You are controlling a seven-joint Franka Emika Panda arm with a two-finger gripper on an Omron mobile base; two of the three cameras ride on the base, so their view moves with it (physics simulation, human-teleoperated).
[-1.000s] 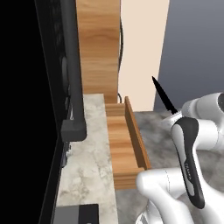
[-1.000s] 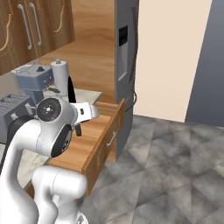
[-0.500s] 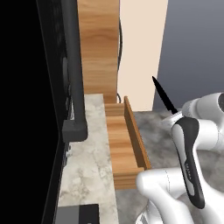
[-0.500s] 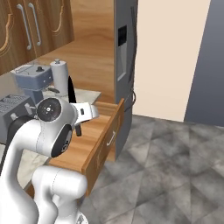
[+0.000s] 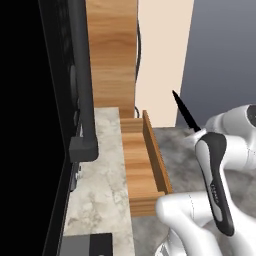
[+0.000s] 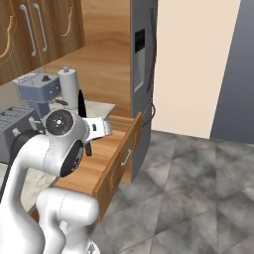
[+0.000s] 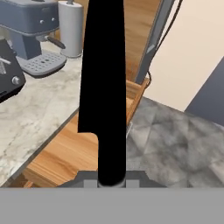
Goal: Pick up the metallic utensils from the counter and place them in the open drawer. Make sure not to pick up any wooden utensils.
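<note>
Left base view: the open drawer [image 5: 142, 170] juts out from the marble-patterned surface [image 5: 102, 185], its light wooden inside facing up. A black knife [image 5: 185, 111] points toward 11 o'clock, rising from behind the white arm at 3 o'clock; it sits just past the drawer's front edge, over the grey floor [image 5: 175, 155]. The claw itself is hidden by the arm here.

Right base view: the drawer [image 6: 106, 158] stands pulled out at centre, bar handle [image 6: 125, 158] on its front. The knife's blade [image 6: 81, 101] sticks up at 12 o'clock from the arm's wrist, above the drawer's inner end. A coffee machine [image 6: 37, 94] and a paper-towel roll [image 6: 68, 87] stand on the surface behind it.

Hand view: the claw [image 7: 111, 183] is pinched tight on the knife [image 7: 105, 87], whose blade runs straight toward 12 o'clock. Beneath it lie the drawer's inside [image 7: 65, 153] at 8 o'clock and floor at 4 o'clock.
</note>
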